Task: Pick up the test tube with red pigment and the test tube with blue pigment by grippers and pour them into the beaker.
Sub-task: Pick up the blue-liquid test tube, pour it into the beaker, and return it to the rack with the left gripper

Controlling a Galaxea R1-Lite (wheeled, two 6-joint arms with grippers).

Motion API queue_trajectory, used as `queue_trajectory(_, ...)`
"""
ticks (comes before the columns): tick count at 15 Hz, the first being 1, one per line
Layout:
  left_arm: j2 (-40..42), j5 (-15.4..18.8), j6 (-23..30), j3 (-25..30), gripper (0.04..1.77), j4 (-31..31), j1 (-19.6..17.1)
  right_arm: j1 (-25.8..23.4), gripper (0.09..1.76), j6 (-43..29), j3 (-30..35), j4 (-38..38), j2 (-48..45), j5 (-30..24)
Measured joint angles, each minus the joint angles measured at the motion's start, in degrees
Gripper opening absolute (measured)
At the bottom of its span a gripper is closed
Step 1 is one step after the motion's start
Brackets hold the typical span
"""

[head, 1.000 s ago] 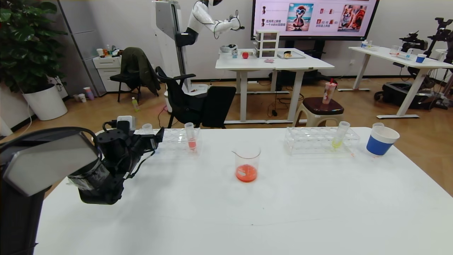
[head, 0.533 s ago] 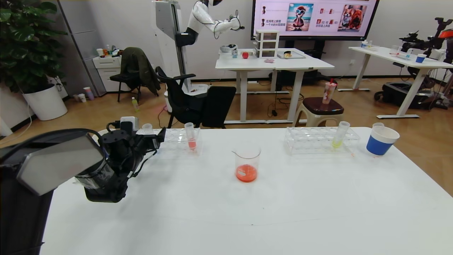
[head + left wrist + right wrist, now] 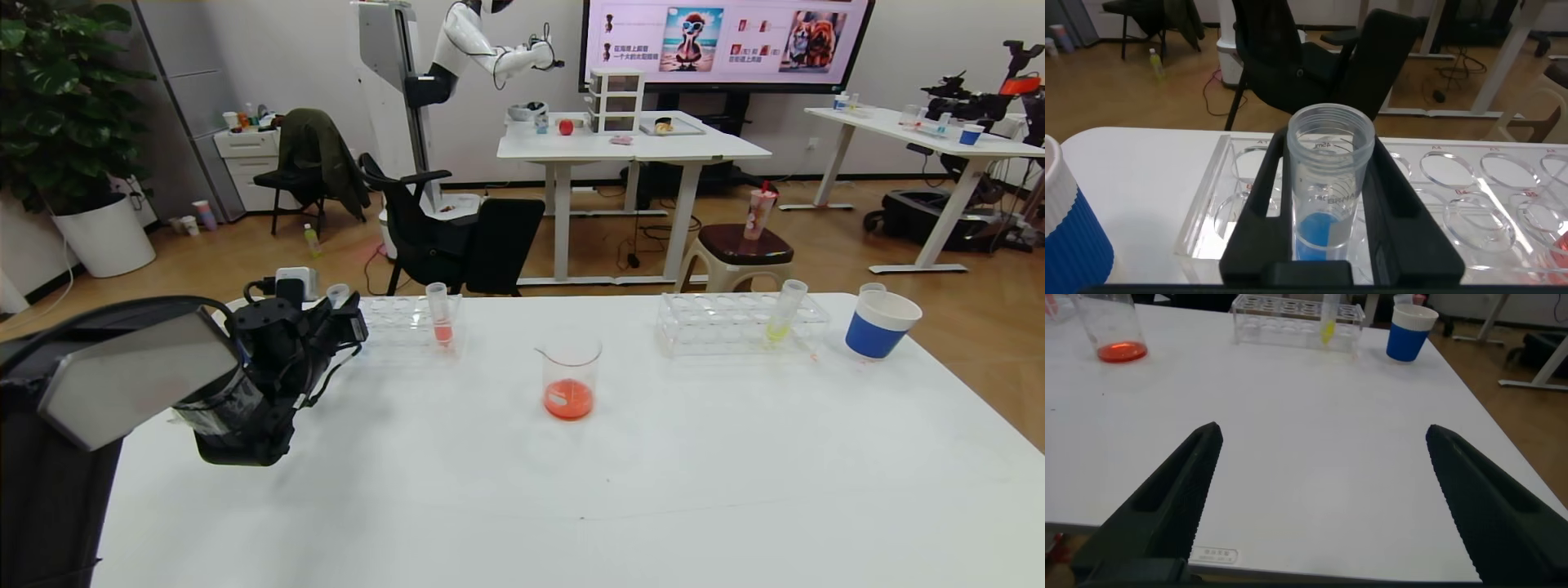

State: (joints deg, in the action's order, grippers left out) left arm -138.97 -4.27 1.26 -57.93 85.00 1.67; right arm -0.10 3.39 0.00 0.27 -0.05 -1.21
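Note:
The test tube with blue pigment (image 3: 1327, 204) stands at the left end of the left clear rack (image 3: 400, 322), and its rim shows in the head view (image 3: 336, 291). My left gripper (image 3: 353, 318) is shut on this tube, one black finger on each side (image 3: 1327, 163). The beaker (image 3: 571, 377) stands mid-table and holds red-orange liquid. A tube with a little pale red liquid (image 3: 441, 317) stands in the same rack; I cannot tell whether it is the red-pigment tube. My right gripper (image 3: 1323, 431) is wide open and empty over the table's near right part, out of the head view.
A second clear rack (image 3: 739, 322) at the back right holds a tube with yellow-green liquid (image 3: 784, 314). A blue-and-white paper cup (image 3: 880, 325) stands beside it. Another blue-and-white cup (image 3: 1069, 233) stands left of the left rack.
My left gripper has closed on the blue tube, and the tube still stands upright. Beaker, racks and cups have not moved.

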Motion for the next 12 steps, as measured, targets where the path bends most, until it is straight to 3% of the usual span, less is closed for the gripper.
queue_trajectory(3, 1.46, -0.27, -0.16, -0.48, 0.5, -1.68, 0.91, 0.0, 1.74, 0.0, 0.0, 0.0, 0.0, 0.02)
queue_trajectory(9, 11.54, 0.13, -0.29, -5.5, 0.5, -17.55, 1.88, 0.0, 1.74, 0.0, 0.0, -0.02, 0.0, 0.0)
queue_trajectory(12, 15.19, 0.39, -0.32, -7.25, 0.5, -20.13, 1.74, 0.0, 1.74, 0.0, 0.0, 0.0, 0.0, 0.02)
